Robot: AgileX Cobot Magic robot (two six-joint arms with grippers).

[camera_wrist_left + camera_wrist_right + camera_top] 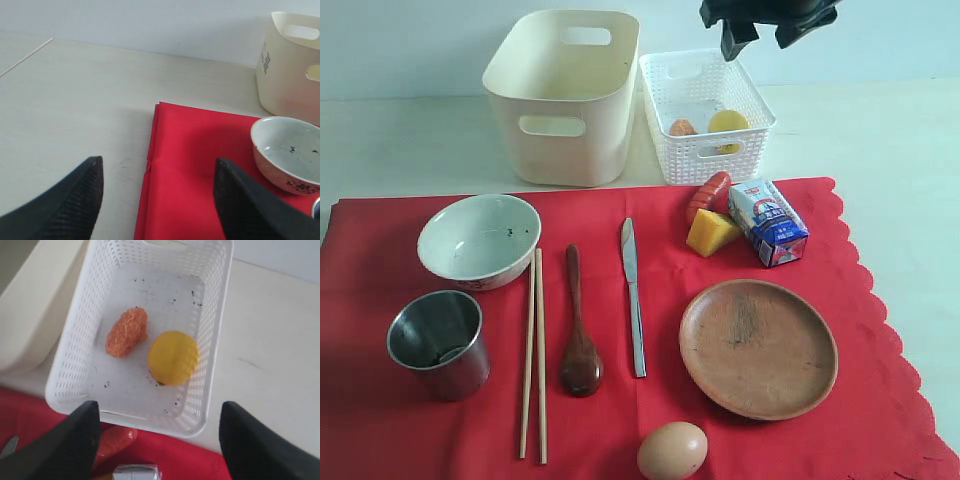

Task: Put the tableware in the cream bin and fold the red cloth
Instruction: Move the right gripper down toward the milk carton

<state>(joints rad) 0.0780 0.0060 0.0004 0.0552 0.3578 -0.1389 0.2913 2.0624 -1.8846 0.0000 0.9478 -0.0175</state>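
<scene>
From the exterior view I have the whole layout. The red cloth (390, 435) lies flat on the pale worktop (410, 140), with a scalloped edge down its right side. On it sit a glazed pale bowl (480, 240), a brushed steel cup (438, 343), two thin light wooden chopsticks (533, 350), a dark glossy wooden spoon (578, 330), a slim metal knife (633, 295) and a round brown plate (758, 347) with a scuffed centre. An egg (672, 450), a milk carton (768, 222), a yellow wedge (712, 232) and a red sausage (708, 193) share the cloth. Behind it stand the smooth cream bin (590, 150), with rounded corners and oval handle holes, and beside that a white lattice basket (705, 155).

My right end effector (160, 440) hangs above the basket, its dark fingers spread wide and gripping nothing. Its wrist view looks straight down into the basket, so I see a rough orange crumbed piece (127, 331) and a dimpled yellow ball (173, 357) lying apart on the speckled floor. The exterior view shows those only partly, over the rim and through the lattice.

The left end effector (157, 200) does not appear in the exterior view. Its wrist view shows textured black fingers wide apart and empty, low over the cloth's left edge. There the fabric shows as two layers, which the exterior view does not reveal. That view also catches small dark print on the bin wall and dark specks inside the bowl.
</scene>
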